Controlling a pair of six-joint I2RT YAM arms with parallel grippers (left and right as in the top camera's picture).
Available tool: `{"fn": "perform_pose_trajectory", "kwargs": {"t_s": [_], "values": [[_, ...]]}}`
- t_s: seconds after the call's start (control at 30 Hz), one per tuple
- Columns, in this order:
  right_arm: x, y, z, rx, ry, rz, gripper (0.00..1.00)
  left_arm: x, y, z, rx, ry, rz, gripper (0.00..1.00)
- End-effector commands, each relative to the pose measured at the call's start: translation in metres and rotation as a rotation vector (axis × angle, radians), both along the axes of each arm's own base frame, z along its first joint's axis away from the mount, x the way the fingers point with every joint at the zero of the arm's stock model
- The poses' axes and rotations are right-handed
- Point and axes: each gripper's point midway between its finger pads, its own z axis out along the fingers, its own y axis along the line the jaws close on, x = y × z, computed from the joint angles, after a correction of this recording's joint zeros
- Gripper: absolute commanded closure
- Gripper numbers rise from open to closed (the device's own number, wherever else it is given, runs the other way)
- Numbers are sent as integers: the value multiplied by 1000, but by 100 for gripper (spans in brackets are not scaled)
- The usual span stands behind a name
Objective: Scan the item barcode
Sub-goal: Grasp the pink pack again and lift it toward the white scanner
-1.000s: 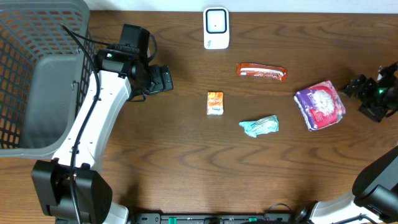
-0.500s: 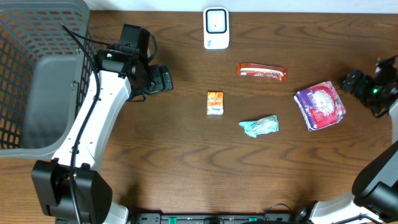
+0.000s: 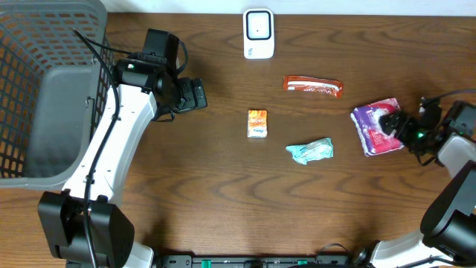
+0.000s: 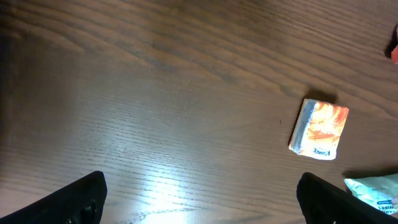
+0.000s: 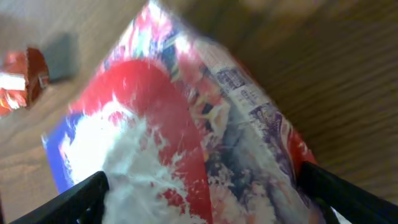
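Now 4 pkgs (image 3: 256,123); L claw (image 4: 200,196) apart, R claw (image 3: 392,125) apart, prob. around purple pkg (image 3: 372,121).

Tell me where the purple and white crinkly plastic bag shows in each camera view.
Overhead: the purple and white plastic bag lies at the right of the picture, the right claw over its right part.
Left wrist: not in it.
Right wrist: it fills most of the frame.
Shared landmark: the red foil-wrapped bar, up-left of the bag overhead, at the right wrist's left edge.

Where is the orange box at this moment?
In the overhead view, the orange box lies on the table, nearer the robot than the white device, left of the teal packet.
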Motion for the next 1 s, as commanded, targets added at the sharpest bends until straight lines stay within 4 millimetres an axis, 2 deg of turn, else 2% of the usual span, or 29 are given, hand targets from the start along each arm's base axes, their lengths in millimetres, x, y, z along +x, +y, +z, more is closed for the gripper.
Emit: {"fn": "perform_pose_trajectory", "kwargs": {"t_s": [0.0, 0.03, 0.17, 0.27, 0.47, 0.63, 0.77, 0.87, 0.97], "values": [[-10, 33, -13, 56, 23, 72, 16, -2, 3, -4, 17, 13, -11, 2], [-11, 39, -15, 66, 28, 86, 20, -2, 3, -4, 16, 13, -11, 2], [-17, 70, -14, 122, 79, 143, 24, -2, 3, -4, 17, 13, -11, 2], [-15, 76, -2, 115, 81, 161, 26, -2, 3, -4, 17, 13, -11, 2], [2, 62, 46, 83, 53, 68, 25, -2, 3, -4, 16, 13, -11, 2], [21, 50, 65, 8, -50, 66, 10, -2, 3, -4, 16, 13, -11, 2], [31, 52, 61, -116, -126, 240, 10, -2, 3, -4, 17, 13, -11, 2], [32, 62, 44, -123, -113, 317, 9, -2, 3, -4, 16, 13, -11, 2], [30, 83, 21, -57, -100, 418, 9, -2, 3, -4, 16, 13, -11, 2]]}}
